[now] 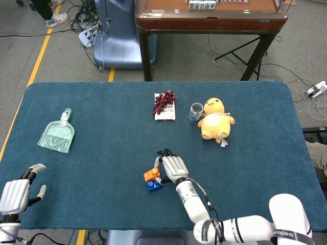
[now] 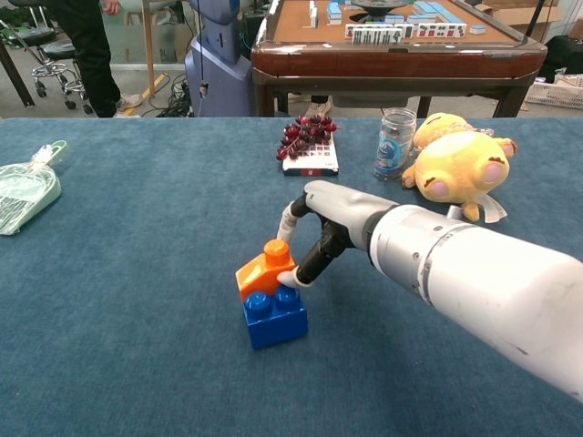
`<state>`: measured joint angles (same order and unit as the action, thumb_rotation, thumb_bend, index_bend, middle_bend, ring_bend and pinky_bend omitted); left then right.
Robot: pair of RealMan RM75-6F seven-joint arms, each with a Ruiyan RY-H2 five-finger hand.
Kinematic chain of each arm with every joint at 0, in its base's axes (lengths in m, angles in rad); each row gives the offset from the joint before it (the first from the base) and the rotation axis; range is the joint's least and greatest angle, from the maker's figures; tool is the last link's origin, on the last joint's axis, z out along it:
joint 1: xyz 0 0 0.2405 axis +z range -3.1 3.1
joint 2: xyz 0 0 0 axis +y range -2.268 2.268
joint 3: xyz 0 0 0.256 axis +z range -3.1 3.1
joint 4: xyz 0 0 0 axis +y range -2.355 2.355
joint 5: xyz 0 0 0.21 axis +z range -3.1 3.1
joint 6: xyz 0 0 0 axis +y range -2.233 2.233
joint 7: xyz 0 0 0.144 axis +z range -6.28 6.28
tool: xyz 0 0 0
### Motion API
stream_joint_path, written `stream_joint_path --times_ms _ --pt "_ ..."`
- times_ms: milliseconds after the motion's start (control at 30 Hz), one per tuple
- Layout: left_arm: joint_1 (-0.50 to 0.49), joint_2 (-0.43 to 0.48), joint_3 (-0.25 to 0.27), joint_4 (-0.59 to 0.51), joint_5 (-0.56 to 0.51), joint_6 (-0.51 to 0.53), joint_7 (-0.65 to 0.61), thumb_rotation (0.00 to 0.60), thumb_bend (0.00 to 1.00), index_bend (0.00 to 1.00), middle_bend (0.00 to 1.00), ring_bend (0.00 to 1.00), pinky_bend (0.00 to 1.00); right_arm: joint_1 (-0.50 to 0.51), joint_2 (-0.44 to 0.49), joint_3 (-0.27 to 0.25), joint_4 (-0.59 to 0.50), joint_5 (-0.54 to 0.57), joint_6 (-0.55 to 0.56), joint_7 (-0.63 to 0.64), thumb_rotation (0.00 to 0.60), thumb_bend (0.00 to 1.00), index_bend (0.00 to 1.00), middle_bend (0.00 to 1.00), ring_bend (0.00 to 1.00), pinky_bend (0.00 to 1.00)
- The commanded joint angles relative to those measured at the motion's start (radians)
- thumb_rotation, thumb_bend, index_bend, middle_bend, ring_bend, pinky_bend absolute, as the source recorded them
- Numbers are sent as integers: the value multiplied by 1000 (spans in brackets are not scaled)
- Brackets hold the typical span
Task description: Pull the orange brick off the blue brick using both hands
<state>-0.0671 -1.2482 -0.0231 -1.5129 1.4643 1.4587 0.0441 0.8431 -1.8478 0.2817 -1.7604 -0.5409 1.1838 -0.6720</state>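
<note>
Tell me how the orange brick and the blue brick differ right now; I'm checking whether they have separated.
The orange brick sits tilted on top; the blue brick lies flat on the table beneath it. The right hand touches the orange brick, not the blue brick. They remain in contact. Both are studded toy bricks.

A green dustpan (image 1: 56, 136) lay far left on the blue table (image 1: 102, 117); grapes (image 1: 164, 101) sat on a card, a jar (image 1: 195, 112) stood just beside the yellow duck (image 1: 216, 120), and a mahjong table (image 2: 401, 41) stood behind
</note>
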Motion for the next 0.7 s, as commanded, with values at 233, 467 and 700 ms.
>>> stream_joint_path --times_ms 233,467,700 --pt "0 -5 1 5 -1 -4 -2 600 413 298 229 380 637 9 -7 -1 8 9 -3 2 600 261 505 168 36 195" --pt "-5 -2 -4 0 2 -1 1 600 413 296 229 381 637 2 1 5 -1 2 1 27 600 290 587 189 36 195" --pt "-18 4 -14 -18 5 -6 11 600 413 278 229 397 652 -22 48 13 -47 -37 23 63 600 294 617 207 36 194"
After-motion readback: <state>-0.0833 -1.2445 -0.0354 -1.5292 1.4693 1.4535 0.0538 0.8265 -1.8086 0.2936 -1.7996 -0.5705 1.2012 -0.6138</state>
